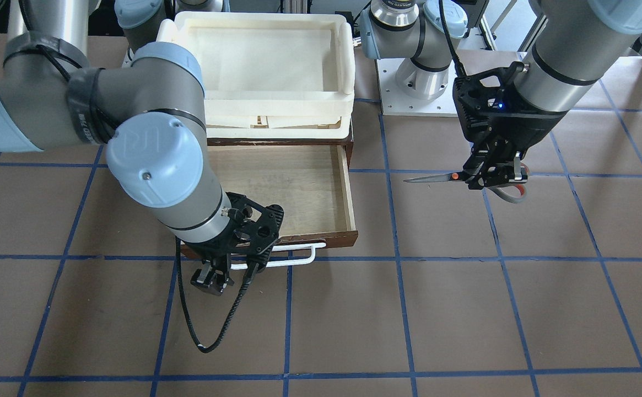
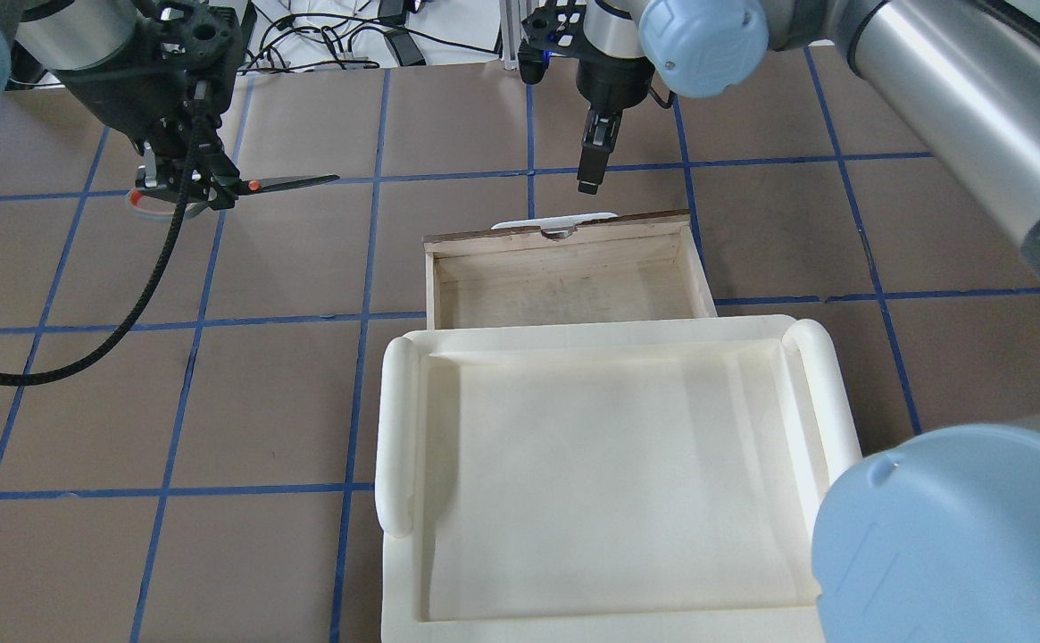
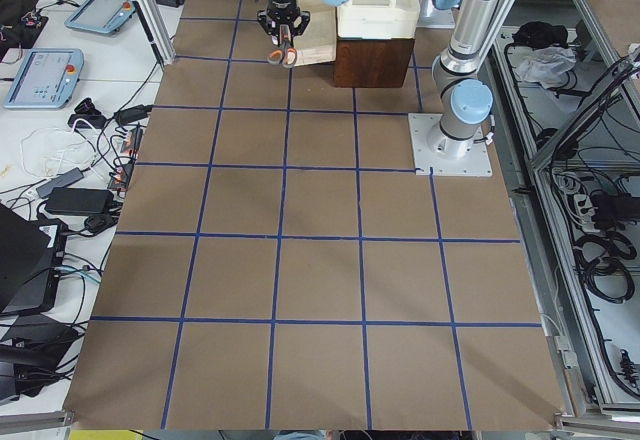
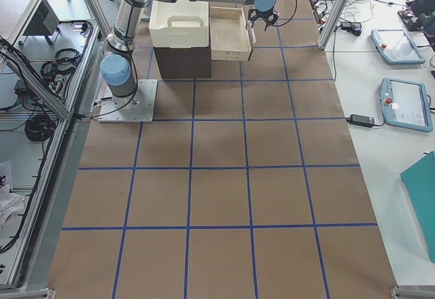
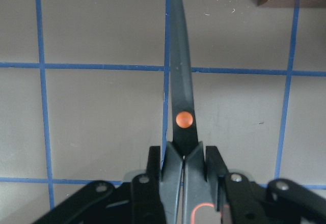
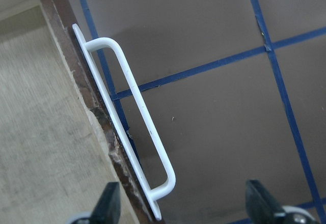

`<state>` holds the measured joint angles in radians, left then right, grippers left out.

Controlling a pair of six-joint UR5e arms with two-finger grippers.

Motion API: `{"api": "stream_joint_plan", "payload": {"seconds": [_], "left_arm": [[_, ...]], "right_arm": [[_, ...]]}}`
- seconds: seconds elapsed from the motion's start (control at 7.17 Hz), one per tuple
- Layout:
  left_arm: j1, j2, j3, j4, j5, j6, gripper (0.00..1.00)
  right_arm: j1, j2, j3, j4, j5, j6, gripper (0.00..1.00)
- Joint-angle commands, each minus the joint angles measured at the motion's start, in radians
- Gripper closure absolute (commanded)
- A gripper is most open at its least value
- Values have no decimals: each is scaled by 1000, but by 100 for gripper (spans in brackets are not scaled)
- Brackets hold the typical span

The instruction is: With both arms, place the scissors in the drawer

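Nearest the operators' side, the right gripper (image 1: 210, 282) hung just in front of the drawer's white bar handle (image 1: 298, 255). It pointed down at the table (image 1: 464, 320) with its fingers (image 6: 108, 204) spread wide. Nothing was between them, and they did not touch the handle.

Behind the handle, the drawer (image 1: 348, 187) stood pulled out, its pale wooden floor in plain sight. A cream plastic tray (image 1: 276, 105) sat above and behind it, on top of the dark brown casing.

Off to the robot's left of the drawer, and well apart from it, the left gripper (image 1: 494, 177) had the scissors (image 1: 436, 177). Its fingers were clamped tight on them just behind the orange pivot dot. The grey and orange loops stuck out on the far side of the fingers.

The blades were closed and lay level, with their long axis running along the table beside a blue tape line. The tip pointed straight towards the drawer's side. The scissors were lifted well clear of the brown paper.
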<state>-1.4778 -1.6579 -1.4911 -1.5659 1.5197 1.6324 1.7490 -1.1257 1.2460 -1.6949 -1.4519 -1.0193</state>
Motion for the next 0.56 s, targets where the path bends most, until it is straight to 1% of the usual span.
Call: {"api": "stream_joint_plan", "payload": {"seconds": [0.0,0.14,0.28,0.42], "left_arm": [[-50,-17,-3,9,-7,-17,100],[-91,-32,-8,35,-6,-91,100],[-139,-45,-11,46,-3,-162,100],[-171,-63,-12,82,-6,-240,100]], "right_arm": [[-22,-161,59,14,-18,387,0],[-25,-230,103,15,-36,498,0],[-28,-288,134,38,-94,639,0],[-29,-336,141,108,-103,776,0]]}}
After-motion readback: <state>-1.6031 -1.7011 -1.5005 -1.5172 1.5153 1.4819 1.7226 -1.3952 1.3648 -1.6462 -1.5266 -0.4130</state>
